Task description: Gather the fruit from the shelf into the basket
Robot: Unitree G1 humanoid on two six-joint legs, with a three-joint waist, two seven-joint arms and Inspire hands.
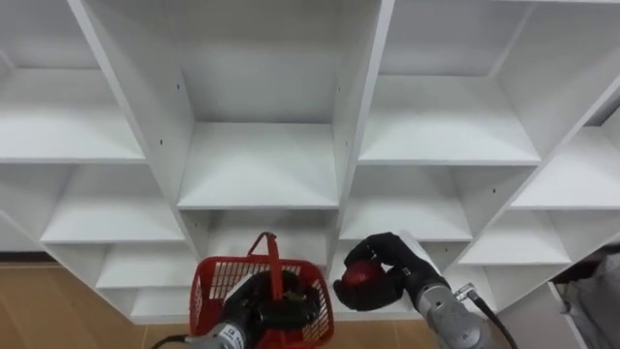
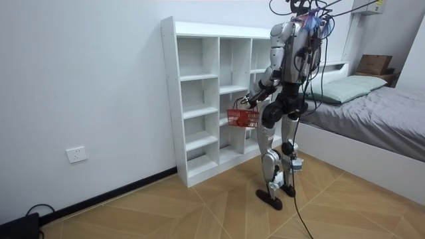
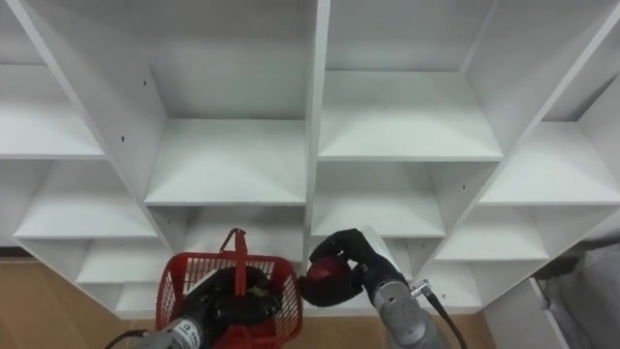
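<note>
While your robot stands upright facing the white closet (image 1: 260, 165), it carries a red basket (image 1: 206, 291) in front of its waist, and every place below is given from that basket. Behind the basket's mesh wall sits the left hand (image 1: 263, 308), dark and partly screened by the wire; it is clasped, not loose. The basket's handle (image 1: 272, 254) stands upright above the rim. Just right of the basket, close to its rim but outside it, is the right hand (image 1: 399, 260), its fingers curled tight round a dark red fruit (image 1: 360, 278). The fruit is clamped in that hand, level with the basket's upper edge, not inside the basket. Beyond the basket and above it, the closet's compartments rise in rows of white shelves. In the room view the basket hangs between the robot and the closet's middle shelves. Well off to the room view's right of the basket lies a bed (image 2: 378, 106) with grey bedding, and below the basket is a wooden floor (image 2: 199, 206)
</note>
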